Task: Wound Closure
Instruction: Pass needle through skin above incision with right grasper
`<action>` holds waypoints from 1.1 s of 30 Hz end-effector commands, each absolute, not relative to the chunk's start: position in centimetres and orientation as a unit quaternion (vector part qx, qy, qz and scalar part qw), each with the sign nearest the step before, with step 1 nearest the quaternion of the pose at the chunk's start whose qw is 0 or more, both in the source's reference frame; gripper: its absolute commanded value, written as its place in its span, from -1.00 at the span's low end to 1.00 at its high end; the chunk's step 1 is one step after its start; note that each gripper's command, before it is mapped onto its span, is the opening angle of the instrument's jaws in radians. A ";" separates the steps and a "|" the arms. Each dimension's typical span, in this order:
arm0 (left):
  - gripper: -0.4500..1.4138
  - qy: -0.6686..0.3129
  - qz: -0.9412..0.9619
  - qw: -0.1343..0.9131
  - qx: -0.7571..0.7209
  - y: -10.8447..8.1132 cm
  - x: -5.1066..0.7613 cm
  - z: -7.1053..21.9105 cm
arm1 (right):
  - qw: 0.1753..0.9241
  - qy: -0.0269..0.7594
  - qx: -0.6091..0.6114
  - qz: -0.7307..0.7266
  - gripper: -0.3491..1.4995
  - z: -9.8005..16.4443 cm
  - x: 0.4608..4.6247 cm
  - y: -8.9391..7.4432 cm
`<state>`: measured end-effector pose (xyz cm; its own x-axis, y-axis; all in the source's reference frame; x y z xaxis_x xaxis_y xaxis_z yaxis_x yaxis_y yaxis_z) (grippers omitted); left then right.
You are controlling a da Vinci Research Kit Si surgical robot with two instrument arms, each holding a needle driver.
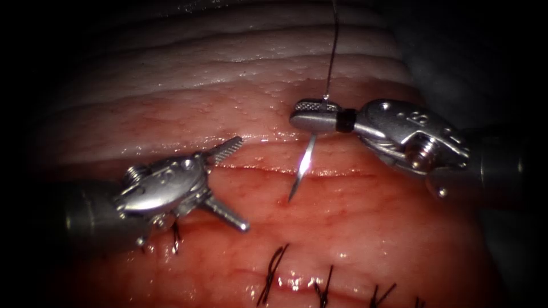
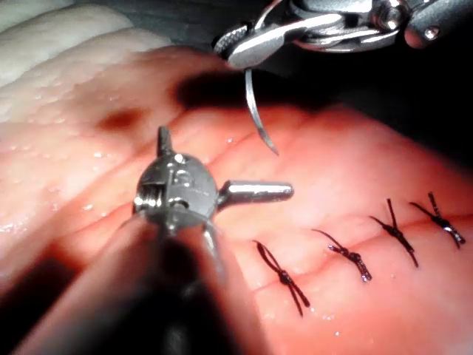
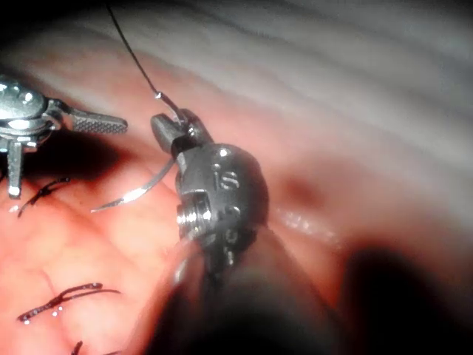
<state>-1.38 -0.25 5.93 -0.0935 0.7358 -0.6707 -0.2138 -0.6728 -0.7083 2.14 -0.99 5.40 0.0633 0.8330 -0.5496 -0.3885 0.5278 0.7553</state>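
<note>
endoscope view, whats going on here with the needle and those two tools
The right pincer is shut on the needle near its thread end, with the point hanging just above the tissue at the cut, not in it. The thread runs up from the needle's end. The left pincer is open and holds nothing. Finished stitches lie nearby.

Stamped "IS" on right tool [image 3: 218, 185], otherwise unreadable

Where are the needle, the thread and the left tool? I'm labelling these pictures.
needle [image 1: 302, 168]: endoscope view, middle of its curve, below the right tool's shut jaws.
thread [image 1: 333, 45]: endoscope view, the strand rising from the needle's back end.
left tool [image 1: 227, 182]: endoscope view, between its open jaws, holding nothing.
</note>
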 end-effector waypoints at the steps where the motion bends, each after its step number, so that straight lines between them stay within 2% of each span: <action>1: 0.75 -0.217 0.709 0.335 -0.581 -0.3 -1.41 6.0 | 0.701 0.532 0.200 0.430 -1.00 5.5 2.21 -1.0; 6: 0.42 -0.204 0.718 0.331 -0.577 -0.4 -1.32 6.0 | 0.723 0.554 0.151 0.384 -1.00 5.7 2.19 -0.9; 15: -0.44 -0.151 0.766 0.357 -0.513 -0.3 -1.23 6.4 | 0.740 0.581 0.109 0.322 -1.00 5.9 2.25 -0.7; 18: -0.64 -0.123 0.784 0.359 -0.491 -0.2 -1.18 6.6 | 0.739 0.589 0.107 0.308 -1.00 6.0 2.34 -0.6; 22: -0.78 -0.107 0.813 0.344 -0.457 -0.2 -1.16 6.9 | 0.740 0.601 0.096 0.286 -1.00 6.0 2.46 -0.5; 33: -0.76 -0.128 0.878 0.290 -0.358 -0.7 -1.34 7.3 | 0.753 0.608 0.045 0.246 -1.00 6.3 2.72 -0.4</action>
<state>-1.29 -0.72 7.27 -0.5875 0.5979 -0.5453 -0.4142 -0.8011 -0.4321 2.65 -0.40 6.23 0.1411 0.4215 -0.8958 -0.3151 0.8769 0.3629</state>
